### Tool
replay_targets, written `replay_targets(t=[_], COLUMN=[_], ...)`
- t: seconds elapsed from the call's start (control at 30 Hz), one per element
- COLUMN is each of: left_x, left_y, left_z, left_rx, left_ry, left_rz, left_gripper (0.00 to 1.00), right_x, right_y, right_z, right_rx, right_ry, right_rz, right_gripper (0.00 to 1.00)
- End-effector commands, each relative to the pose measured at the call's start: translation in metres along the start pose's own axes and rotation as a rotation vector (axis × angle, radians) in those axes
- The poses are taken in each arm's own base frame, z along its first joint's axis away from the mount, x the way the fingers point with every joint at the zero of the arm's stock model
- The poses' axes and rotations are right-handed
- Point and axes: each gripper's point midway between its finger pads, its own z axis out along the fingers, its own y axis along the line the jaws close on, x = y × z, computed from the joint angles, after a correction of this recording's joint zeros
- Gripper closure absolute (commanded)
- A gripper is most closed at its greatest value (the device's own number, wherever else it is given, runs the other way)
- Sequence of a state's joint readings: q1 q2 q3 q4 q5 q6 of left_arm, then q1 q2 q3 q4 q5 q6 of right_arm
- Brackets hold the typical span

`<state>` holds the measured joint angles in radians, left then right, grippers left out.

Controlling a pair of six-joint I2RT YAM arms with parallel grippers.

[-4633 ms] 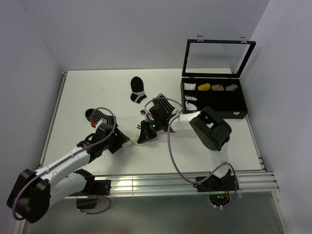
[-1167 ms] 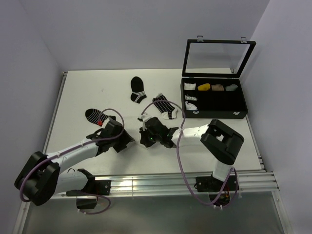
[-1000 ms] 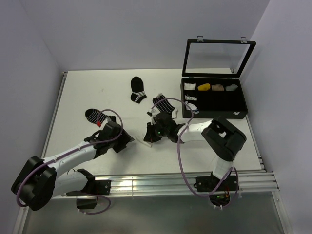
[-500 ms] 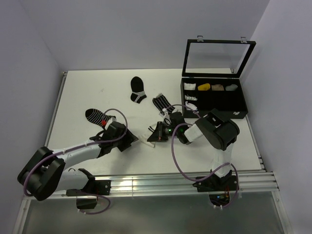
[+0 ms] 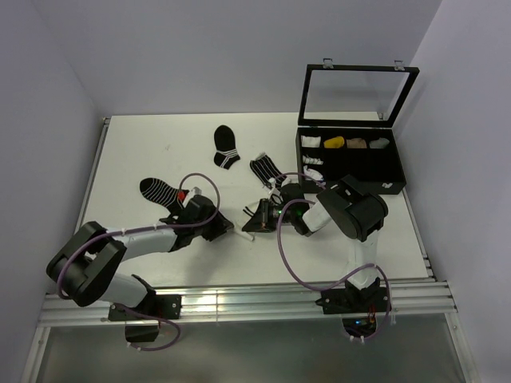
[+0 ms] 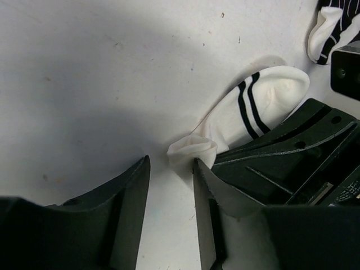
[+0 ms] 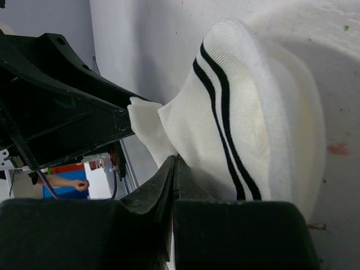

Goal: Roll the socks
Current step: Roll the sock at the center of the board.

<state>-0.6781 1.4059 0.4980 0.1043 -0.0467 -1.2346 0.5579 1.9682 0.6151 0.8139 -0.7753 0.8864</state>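
The mostly white sock (image 6: 253,107) with two black stripes lies on the table between my two grippers; from above only a sliver of it (image 5: 238,227) shows. Its bunched end (image 6: 191,151) sits just at the tips of my left gripper (image 6: 170,163), which is open with bare table between the fingers. My right gripper (image 7: 174,163) is shut, its tips lying against the sock's (image 7: 247,124) near edge. The black sock with white stripes and white toe (image 5: 267,170) lies flat just beyond, also seen in the left wrist view (image 6: 332,25).
A mostly black sock (image 5: 225,147) lies further back and a striped black sock (image 5: 157,189) at the left. An open black compartment box (image 5: 351,167) with small rolled items stands at the right. Both arms' grippers (image 5: 226,229) (image 5: 249,226) nearly meet mid-table.
My left gripper has slid right up to the white sock's end and its jaws have narrowed. The right gripper shifted right a second ago and has since stayed shut at the sock.
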Motion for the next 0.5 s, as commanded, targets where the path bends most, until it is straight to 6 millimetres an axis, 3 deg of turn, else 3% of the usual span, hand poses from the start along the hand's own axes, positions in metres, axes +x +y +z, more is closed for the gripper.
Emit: replay_targets(t=[0.0,0.27,0.3,0.33,0.47], left_x=[0.011,0.021,0.022,0.021,0.02], left_y=[0.013,0.022,0.023,0.023,0.025], left_z=[0.009,0.021,0.021,0.021,0.023], left_rx=[-0.053,-0.108,-0.12,-0.124,-0.16], left_ry=[0.035,0.066,0.069,0.066,0.065], left_rz=[0.046,0.063,0.065,0.068,0.079], left_gripper=[0.58,0.65,0.67,0.69,0.88], right_x=[0.007,0.003,0.001,0.001,-0.014], right_y=[-0.03,-0.036,-0.036,-0.039,-0.028], right_z=[-0.003,-0.005,-0.005,-0.007,-0.017], right_rx=[0.092,0.156,0.165,0.197,0.275], right_ry=[-0.003,-0.004,-0.003,-0.002,-0.04], right_rz=[0.059,0.036,0.011,0.009,-0.125], right_gripper=[1.0,0.94,0.91,0.82,0.68])
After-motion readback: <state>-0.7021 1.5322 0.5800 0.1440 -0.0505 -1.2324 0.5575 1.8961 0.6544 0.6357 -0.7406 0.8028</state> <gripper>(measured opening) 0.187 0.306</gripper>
